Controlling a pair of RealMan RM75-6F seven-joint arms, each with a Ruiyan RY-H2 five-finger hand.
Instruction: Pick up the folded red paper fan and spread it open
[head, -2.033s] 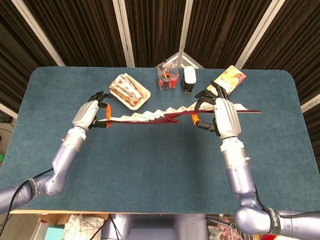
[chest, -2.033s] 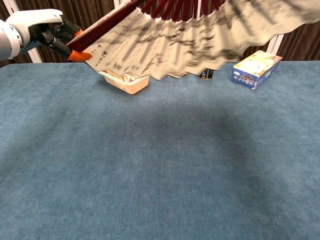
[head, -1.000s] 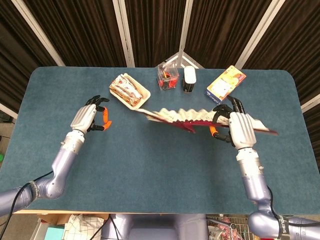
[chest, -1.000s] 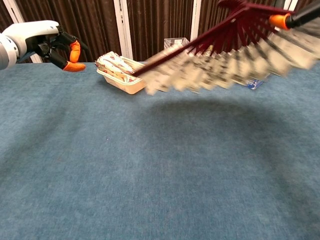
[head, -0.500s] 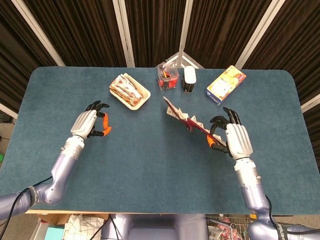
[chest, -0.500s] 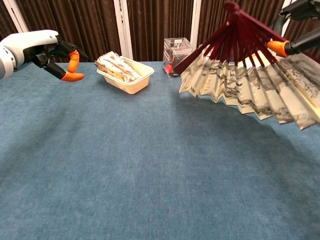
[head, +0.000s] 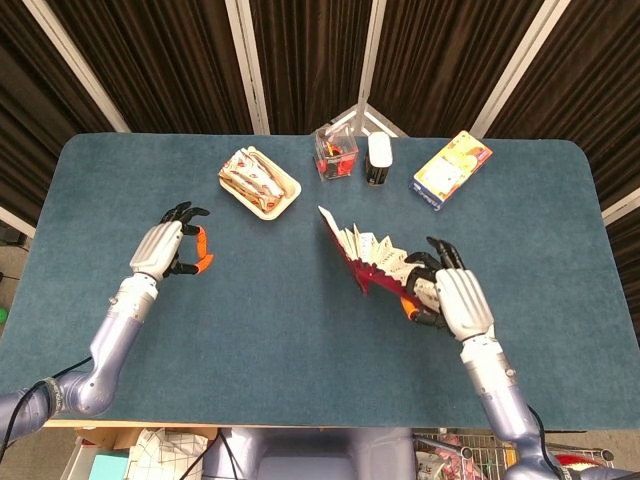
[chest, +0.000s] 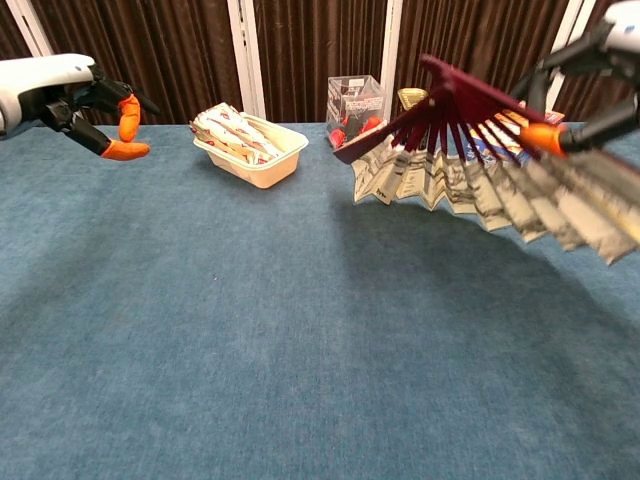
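The red paper fan (head: 362, 254) is spread, its printed white leaf hanging from dark red ribs. My right hand (head: 447, 297) grips it by its side, away from the pivot, above the table's front right. In the chest view the fan (chest: 455, 178) hangs in the air at right, tilted, with my right hand (chest: 588, 58) at the top right corner pinching the ribs. My left hand (head: 171, 248) hovers over the left side of the table, far from the fan. It holds nothing, and its fingers are loosely curved and apart; the chest view shows my left hand (chest: 72, 98) at the upper left.
At the back of the blue table (head: 250, 320) stand a tray of snack packets (head: 262, 184), a clear box with red contents (head: 336, 152), a black can (head: 378, 157) and a yellow and blue carton (head: 452, 168). The clear box (chest: 354, 104) shows behind the fan.
Two seconds ago both hands held the fan spread wide. My left hand let go and drew back. My right hand swung the fan toward the front right, and it has partly folded.
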